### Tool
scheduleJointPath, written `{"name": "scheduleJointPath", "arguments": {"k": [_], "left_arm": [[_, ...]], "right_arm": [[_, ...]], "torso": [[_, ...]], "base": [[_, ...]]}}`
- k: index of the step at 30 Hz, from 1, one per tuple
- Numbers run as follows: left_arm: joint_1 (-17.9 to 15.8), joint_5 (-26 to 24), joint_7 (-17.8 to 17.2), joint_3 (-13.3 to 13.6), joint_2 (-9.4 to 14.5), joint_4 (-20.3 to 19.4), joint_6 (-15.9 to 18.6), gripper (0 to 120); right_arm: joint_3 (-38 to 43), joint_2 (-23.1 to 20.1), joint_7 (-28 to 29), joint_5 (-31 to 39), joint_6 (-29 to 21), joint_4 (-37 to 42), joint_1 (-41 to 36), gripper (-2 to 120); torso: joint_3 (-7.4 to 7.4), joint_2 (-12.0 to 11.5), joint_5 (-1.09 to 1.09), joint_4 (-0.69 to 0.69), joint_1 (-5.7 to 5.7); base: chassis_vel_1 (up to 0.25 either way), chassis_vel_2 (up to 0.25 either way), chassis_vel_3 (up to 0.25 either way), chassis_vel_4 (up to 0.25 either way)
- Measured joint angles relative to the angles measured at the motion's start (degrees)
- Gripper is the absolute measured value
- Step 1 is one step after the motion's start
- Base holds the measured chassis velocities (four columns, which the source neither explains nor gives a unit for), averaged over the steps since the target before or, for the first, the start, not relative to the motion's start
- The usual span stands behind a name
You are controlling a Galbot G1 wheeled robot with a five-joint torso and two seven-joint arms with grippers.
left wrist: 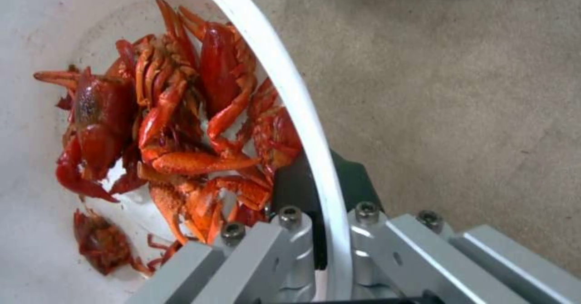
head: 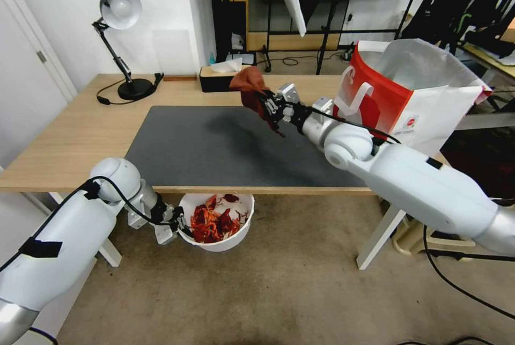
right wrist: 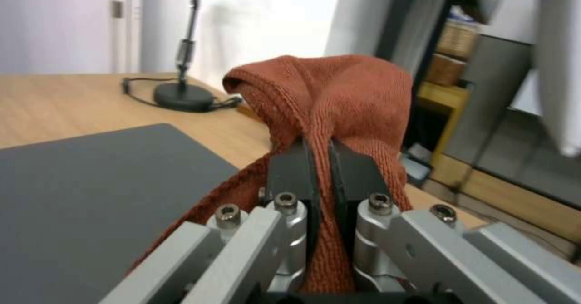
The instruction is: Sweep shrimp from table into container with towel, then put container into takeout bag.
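The white round container [head: 238, 235] hangs below the table's [head: 70, 141] front edge, over the floor. My left gripper [head: 179, 225] is shut on its rim [left wrist: 302, 109]. Red shrimp [head: 214, 222] lie piled inside it, and the left wrist view shows the shrimp [left wrist: 175, 131] close up. My right gripper [head: 266, 106] is raised above the back of the dark grey mat [head: 225, 146], shut on the rust-brown towel [head: 251, 86]. In the right wrist view the towel [right wrist: 339, 95] bunches over the black fingers [right wrist: 290, 172]. The red and white takeout bag [head: 413, 93] stands open at the table's right end.
A black desk lamp [head: 120, 39] stands at the back left of the table. A black tissue box [head: 217, 78] sits at the back edge near the towel. Concrete floor [head: 279, 296] lies below the container. A white table leg [head: 378, 237] stands to the right.
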Motion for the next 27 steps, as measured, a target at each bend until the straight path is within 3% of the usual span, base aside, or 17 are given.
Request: {"name": "scheduleJointPath", "arguments": {"k": [10,14,22,27], "left_arm": [[0.15,-0.01,0.0,0.17,0.13,-0.41,0.0,0],[0.06,-0.01,0.0,0.37,0.19,-0.65,0.0,0],[0.13,0.45,0.02,0.83,-0.53,-1.62,0.0,0],[-0.06,1.16,0.02,1.35,-1.19,-1.66,0.0,0]], "right_arm": [[2.65,-2.28,4.39,-1.12,-1.37,4.54,-3.57,2],[5.89,-4.23,8.71,-2.97,-2.97,8.3,-8.01,2],[23.33,-9.37,13.96,-9.52,-5.61,15.48,-31.52,2],[28.17,-9.3,14.38,-12.07,-5.73,15.66,-39.89,2]], "torso": [[0.0,0.0,0.0,-0.01,0.0],[0.0,0.0,-0.01,0.0,0.0],[-0.01,0.0,-0.01,-0.01,0.0],[-0.01,0.01,0.0,0.0,0.0]], "base": [[0.0,0.0,0.0,0.0],[0.0,0.0,0.0,0.0],[0.0,0.0,0.0,0.0],[0.0,0.0,0.0,0.0]]}}
